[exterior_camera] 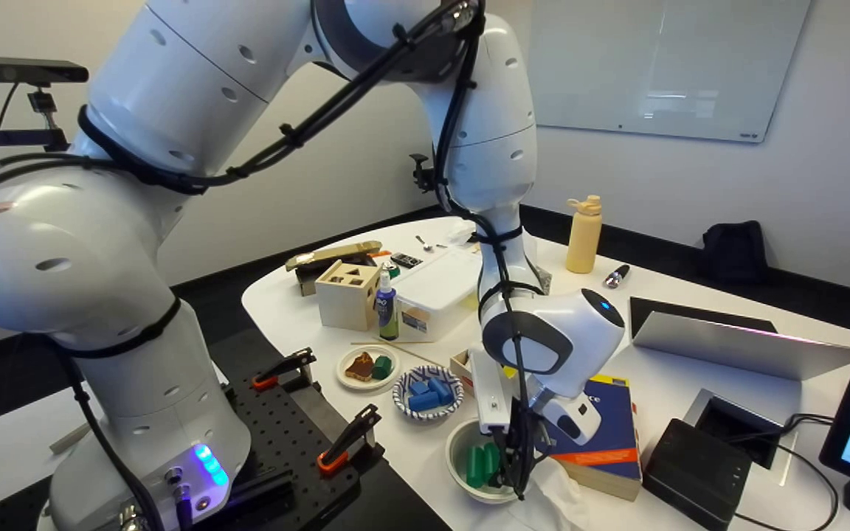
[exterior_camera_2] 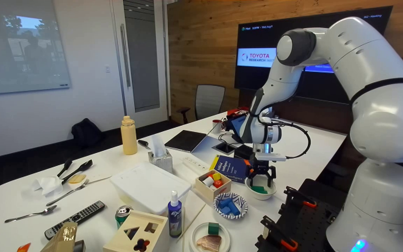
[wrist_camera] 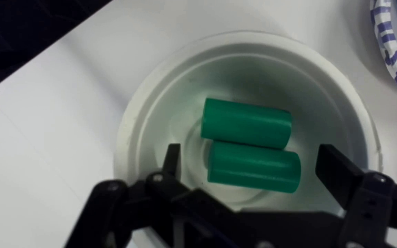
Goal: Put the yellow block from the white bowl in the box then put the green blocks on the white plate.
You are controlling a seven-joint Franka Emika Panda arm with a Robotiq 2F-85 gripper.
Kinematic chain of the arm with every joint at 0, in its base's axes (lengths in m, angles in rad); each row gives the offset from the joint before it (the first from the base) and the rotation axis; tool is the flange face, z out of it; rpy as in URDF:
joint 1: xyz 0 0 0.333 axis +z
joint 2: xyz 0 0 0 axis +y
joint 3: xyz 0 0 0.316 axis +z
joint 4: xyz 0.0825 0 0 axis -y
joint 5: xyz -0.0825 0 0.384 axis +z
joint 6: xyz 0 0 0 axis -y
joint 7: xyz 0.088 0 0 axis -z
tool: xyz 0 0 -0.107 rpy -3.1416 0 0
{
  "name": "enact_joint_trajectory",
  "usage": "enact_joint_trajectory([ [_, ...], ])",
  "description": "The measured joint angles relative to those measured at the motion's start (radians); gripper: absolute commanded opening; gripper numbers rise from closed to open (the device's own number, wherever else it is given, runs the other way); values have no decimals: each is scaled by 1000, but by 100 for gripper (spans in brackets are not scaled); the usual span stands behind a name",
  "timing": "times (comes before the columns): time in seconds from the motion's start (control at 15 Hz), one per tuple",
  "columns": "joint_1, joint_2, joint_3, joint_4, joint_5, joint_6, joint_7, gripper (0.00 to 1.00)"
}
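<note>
My tool (wrist_camera: 250,156) is spread wide, nothing in it; two green cylinders (wrist_camera: 253,167) lie just below, in the white bowl (wrist_camera: 246,38), long axes roughly tip-to-tip, so I'd probably twist first.

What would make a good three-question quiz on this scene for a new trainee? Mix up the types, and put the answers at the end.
1. How many green blocks show in the white bowl?

2. True or false: the gripper is shut on one of them.

3. What colour are the pieces in the patterned bowl?
A) red
B) blue
C) white

Key:
1. Two.
2. False; its fingers stand apart.
3. B.
</note>
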Motion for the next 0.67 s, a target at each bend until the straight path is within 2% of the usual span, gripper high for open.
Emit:
enact_joint_trajectory([
  [0.67,22,21,-2,7,0,47,1,100],
])
